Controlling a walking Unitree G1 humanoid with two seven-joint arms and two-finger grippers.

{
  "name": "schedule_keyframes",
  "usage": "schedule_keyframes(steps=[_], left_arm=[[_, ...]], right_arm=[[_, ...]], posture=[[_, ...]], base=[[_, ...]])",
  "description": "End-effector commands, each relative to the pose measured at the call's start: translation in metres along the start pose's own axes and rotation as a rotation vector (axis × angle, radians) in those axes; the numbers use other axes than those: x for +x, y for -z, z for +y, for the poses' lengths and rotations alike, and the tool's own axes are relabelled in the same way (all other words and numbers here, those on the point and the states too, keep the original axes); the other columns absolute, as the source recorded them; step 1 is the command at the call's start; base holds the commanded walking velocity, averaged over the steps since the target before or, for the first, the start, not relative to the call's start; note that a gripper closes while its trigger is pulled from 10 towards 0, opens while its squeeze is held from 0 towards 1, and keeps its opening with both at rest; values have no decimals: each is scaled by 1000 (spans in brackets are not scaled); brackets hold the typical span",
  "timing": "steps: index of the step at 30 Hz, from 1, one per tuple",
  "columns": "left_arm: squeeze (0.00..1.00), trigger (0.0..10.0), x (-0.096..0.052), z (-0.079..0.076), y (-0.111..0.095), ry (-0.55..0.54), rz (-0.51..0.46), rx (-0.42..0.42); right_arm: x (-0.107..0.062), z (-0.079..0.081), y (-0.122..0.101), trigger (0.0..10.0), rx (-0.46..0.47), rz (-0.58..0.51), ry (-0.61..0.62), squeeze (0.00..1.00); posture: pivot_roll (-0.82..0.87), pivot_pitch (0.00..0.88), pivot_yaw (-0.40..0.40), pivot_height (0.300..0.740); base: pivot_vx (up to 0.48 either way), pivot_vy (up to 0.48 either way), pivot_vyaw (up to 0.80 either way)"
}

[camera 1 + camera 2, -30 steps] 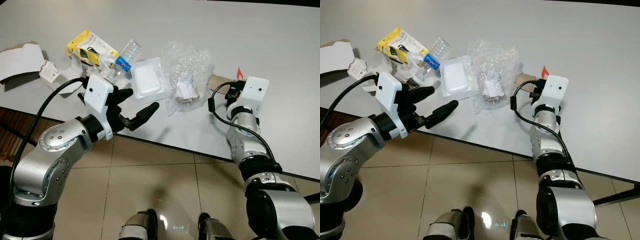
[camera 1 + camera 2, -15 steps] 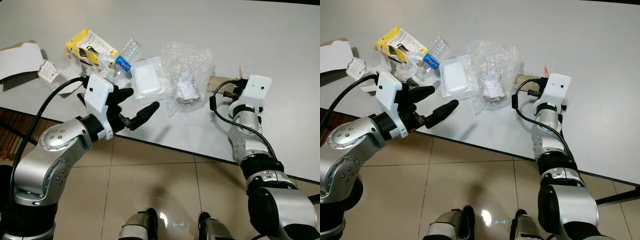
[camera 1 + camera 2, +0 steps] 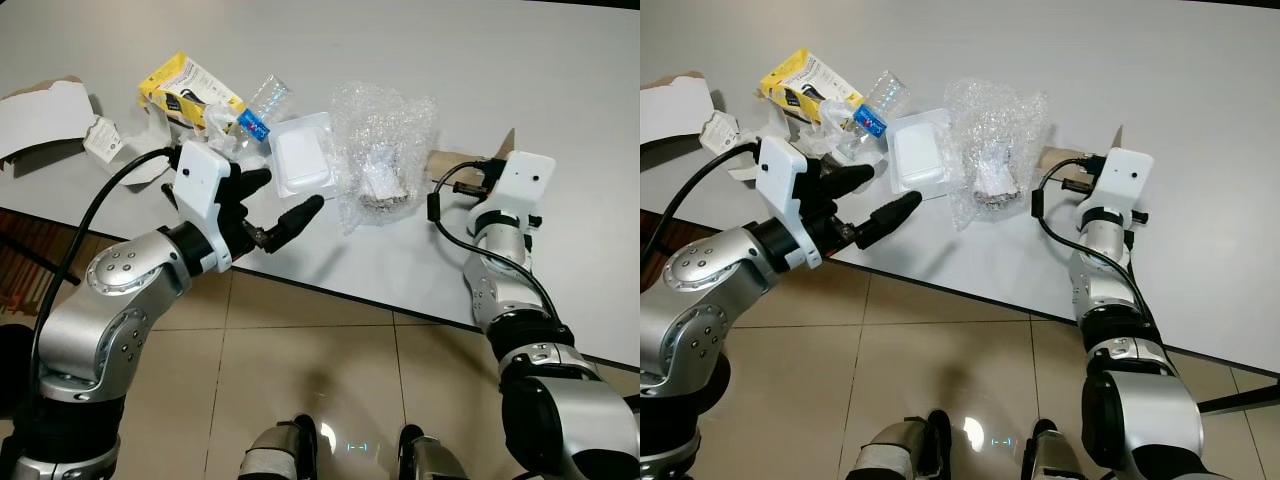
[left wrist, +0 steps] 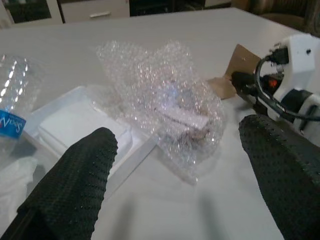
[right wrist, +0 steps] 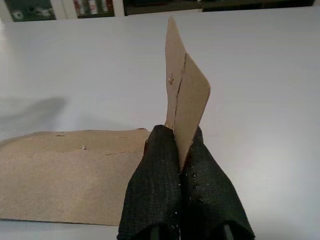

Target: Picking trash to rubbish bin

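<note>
A: What sits inside the bubble wrap (image 3: pixel 383 140)?
B: Something pale, but the crinkled film blurs it; I cannot tell what it is.

A: And the brown cardboard (image 5: pixel 75 175)?
B: In the right wrist view the picture's edge cuts it off, and the right hand (image 5: pixel 181 165) covers the base of its raised flap. From the head, the wrist housing hides part of it.

A: The torn white box (image 3: pixel 40 112)?
B: Cut by the frame edge. Print on the yellow packet (image 3: pixel 188 85) is too small to read.
</note>
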State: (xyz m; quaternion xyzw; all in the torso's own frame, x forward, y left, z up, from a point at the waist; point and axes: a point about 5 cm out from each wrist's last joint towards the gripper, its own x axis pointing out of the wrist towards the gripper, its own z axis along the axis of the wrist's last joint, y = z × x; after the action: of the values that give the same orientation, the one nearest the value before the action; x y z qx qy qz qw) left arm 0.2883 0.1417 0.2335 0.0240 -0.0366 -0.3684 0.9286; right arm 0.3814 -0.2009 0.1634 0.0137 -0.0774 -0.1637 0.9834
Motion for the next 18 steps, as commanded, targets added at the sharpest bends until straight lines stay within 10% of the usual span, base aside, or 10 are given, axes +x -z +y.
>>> schedule_keyframes(steps=[1, 18], left_arm=[[0, 10000, 2, 0, 2, 1, 8, 7], [0, 10000, 29, -5, -3, -9, -112, -50]], right_arm=[[-4, -10, 10, 0, -25, 29, 40, 0], [-17, -28, -31, 0, -122, -193, 44, 0]], posture=[[232, 192, 133, 740], [104, 135, 96, 740]], base=[[0, 0, 0], [0, 0, 0]])
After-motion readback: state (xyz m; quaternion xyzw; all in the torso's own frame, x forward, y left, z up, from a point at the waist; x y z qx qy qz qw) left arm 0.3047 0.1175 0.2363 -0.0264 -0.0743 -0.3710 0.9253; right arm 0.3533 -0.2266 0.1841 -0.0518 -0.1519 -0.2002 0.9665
